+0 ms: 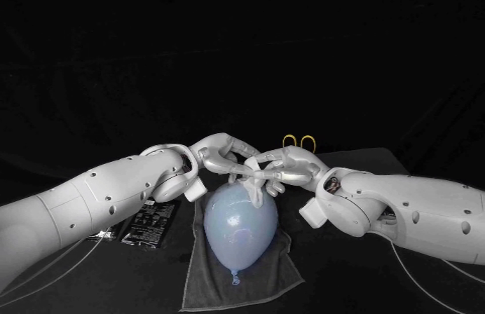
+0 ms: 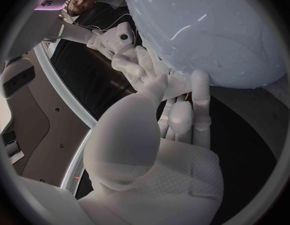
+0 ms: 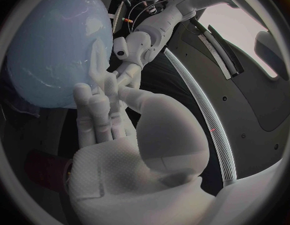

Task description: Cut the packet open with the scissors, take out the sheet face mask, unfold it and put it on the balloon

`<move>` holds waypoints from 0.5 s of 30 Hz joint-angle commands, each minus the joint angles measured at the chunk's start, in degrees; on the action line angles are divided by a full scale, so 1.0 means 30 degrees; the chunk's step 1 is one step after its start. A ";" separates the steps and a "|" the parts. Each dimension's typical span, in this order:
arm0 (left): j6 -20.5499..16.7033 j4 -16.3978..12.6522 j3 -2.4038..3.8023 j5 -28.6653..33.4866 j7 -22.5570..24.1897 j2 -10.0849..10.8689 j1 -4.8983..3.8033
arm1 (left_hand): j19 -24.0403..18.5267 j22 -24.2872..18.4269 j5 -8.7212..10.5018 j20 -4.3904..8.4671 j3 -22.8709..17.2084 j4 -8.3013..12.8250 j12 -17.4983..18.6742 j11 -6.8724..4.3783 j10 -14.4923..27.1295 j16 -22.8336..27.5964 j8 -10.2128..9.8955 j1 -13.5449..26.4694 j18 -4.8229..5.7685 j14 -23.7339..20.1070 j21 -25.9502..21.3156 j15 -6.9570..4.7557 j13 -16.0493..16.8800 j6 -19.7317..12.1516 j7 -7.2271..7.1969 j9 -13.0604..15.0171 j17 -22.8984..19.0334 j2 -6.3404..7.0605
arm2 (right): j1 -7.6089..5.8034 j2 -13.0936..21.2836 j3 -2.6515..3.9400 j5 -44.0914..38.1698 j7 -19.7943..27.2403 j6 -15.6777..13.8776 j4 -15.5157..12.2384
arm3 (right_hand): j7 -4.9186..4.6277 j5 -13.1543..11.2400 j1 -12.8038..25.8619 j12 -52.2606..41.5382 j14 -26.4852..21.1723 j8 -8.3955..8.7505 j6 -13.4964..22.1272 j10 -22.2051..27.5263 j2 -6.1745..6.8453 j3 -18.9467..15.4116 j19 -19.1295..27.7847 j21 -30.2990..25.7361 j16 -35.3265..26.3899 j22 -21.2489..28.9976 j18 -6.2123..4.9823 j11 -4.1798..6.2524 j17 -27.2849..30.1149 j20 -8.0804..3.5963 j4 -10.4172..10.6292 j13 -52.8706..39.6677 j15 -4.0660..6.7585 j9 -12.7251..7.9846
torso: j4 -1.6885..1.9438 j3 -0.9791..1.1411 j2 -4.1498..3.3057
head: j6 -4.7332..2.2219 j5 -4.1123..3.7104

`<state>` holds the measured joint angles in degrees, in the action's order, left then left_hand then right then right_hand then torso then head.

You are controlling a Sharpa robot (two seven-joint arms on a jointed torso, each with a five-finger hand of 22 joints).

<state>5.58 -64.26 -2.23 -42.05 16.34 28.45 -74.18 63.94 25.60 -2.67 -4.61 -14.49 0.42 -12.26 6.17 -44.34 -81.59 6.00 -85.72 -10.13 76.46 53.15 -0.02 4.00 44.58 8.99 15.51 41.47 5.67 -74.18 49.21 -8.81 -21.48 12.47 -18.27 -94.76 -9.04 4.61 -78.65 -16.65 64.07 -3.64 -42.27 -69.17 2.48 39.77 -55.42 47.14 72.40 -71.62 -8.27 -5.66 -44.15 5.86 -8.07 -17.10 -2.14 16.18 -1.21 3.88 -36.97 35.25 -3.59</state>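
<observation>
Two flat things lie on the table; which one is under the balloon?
The grey towel, spread beneath the balloon; the dark printed packet lies beside the towel, clear of the balloon.

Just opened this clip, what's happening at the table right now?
The left hand and right hand meet at the far end of a blue balloon lying on a grey towel. Their fingers touch the balloon; whether they hold the mask is unclear. A black packet lies by the left arm, yellow scissors behind the hands.

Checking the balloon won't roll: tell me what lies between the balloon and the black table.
A grey towel lies spread under the balloon, between it and the table; the head view shows it.
</observation>
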 commanded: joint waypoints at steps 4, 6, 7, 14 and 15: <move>0.2481 -0.0090 0.0010 0.1656 0.0194 0.0336 -0.0032 | -0.0159 0.0154 -0.0053 -0.0204 -0.1340 0.0530 0.0236 0.0083 -0.0878 0.0152 0.0118 -0.0550 -0.0172 -0.0134 0.0223 0.0055 -0.0139 0.0613 0.0009 -0.0049 -0.0220 -0.0570 | -0.0086 0.0017 0.0028 0.0030 0.0501 0.1162 0.0082 | -0.0110 0.0043 -0.0079 -0.0045 0.0943 0.0062 0.0490 0.0635 -0.0243 0.3096 0.0199 0.0163 0.0363 -0.0072 -0.0767 0.0347 -0.0448 -0.0024 -0.2712 0.0077 0.0640 -0.0219 | 0.0045 0.0006 -0.0016 | 0.0044 -0.0049; 0.2883 -0.0029 0.0009 0.2068 0.0237 0.0371 -0.0034 | -0.0221 0.0229 -0.0054 -0.0134 -0.1687 0.0718 0.0546 0.0022 -0.0694 0.0175 0.0011 -0.0549 -0.0173 -0.0145 0.0325 -0.0024 -0.0160 0.0448 -0.0031 -0.0158 -0.0203 -0.0520 | -0.0095 0.0043 0.0030 0.0014 0.0504 0.1253 0.0084 | -0.0046 0.0026 -0.0069 -0.0094 0.0955 0.0043 0.0471 0.0600 -0.0267 0.3176 0.0212 0.0215 0.0438 -0.0105 -0.0767 0.0373 -0.0526 -0.0009 -0.2706 0.0072 0.0652 -0.0227 | 0.0018 -0.0004 -0.0018 | 0.0040 -0.0049; 0.3213 0.0011 0.0008 0.2370 0.0245 0.0378 -0.0036 | -0.0282 0.0311 -0.0052 -0.0056 -0.2049 0.0944 0.0838 -0.0069 -0.0527 0.0207 -0.0097 -0.0585 -0.0177 -0.0160 0.0437 -0.0105 -0.0156 0.0160 -0.0102 -0.0305 -0.0215 -0.0486 | -0.0101 0.0060 0.0031 0.0000 0.0499 0.1332 0.0082 | 0.0003 0.0037 -0.0051 -0.0156 0.0960 0.0000 0.0316 0.0556 -0.0265 0.3243 0.0233 0.0266 0.0512 -0.0140 -0.0780 0.0406 -0.0599 -0.0013 -0.2710 0.0057 0.0661 -0.0189 | 0.0012 -0.0016 -0.0019 | 0.0056 -0.0055; 0.4316 0.0086 0.0009 0.3367 0.0247 0.0305 -0.0038 | -0.0625 0.0734 -0.0062 -0.0007 -0.4328 0.1345 0.1113 -0.0008 -0.2240 0.0253 0.0320 0.0311 -0.0143 -0.0053 0.1006 -0.0080 -0.0090 0.1531 -0.0158 -0.0333 0.0009 -0.0629 | -0.0115 0.0069 0.0033 -0.0152 0.0417 0.1601 0.0083 | 0.0040 0.0218 0.0070 -0.0381 0.0939 -0.0297 -0.0811 0.0625 -0.0276 0.3509 0.0253 0.0489 0.0825 -0.0264 -0.0789 0.0439 -0.0849 -0.0034 -0.2683 -0.0016 0.0691 0.0079 | 0.0024 0.0000 -0.0029 | 0.0107 -0.0018; 0.4404 0.0092 0.0009 0.3489 0.0261 0.0300 -0.0038 | -0.0682 0.0784 -0.0060 -0.0103 -0.4787 0.1258 0.1046 0.0039 -0.2829 0.0234 0.0491 0.0569 -0.0116 -0.0032 0.1072 0.0079 -0.0088 0.1910 -0.0151 -0.0299 0.0075 -0.0651 | -0.0116 0.0063 0.0033 -0.0171 0.0392 0.1624 0.0097 | 0.0032 0.0242 0.0083 -0.0403 0.0922 -0.0324 -0.0921 0.0640 -0.0274 0.3530 0.0252 0.0509 0.0844 -0.0273 -0.0789 0.0436 -0.0844 -0.0036 -0.2682 -0.0025 0.0690 0.0104 | 0.0030 -0.0001 -0.0030 | 0.0120 -0.0017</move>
<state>14.37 -63.92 -2.22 -35.34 16.47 29.55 -74.27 62.08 27.90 -2.67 -5.04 -28.52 4.14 -8.94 6.24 -52.54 -81.10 7.37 -84.24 -10.13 76.30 56.33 0.18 3.67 50.15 8.54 14.52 41.67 3.64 -74.49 49.45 -8.77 -21.49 12.94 -15.52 -94.47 -8.95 4.80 -78.47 -17.62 64.40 -4.37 -44.70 -68.68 2.30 40.90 -55.00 48.41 74.68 -72.43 -7.96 -5.96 -46.62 5.86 -6.94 -17.13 -2.46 16.38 -1.16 3.84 -37.05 35.53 -3.70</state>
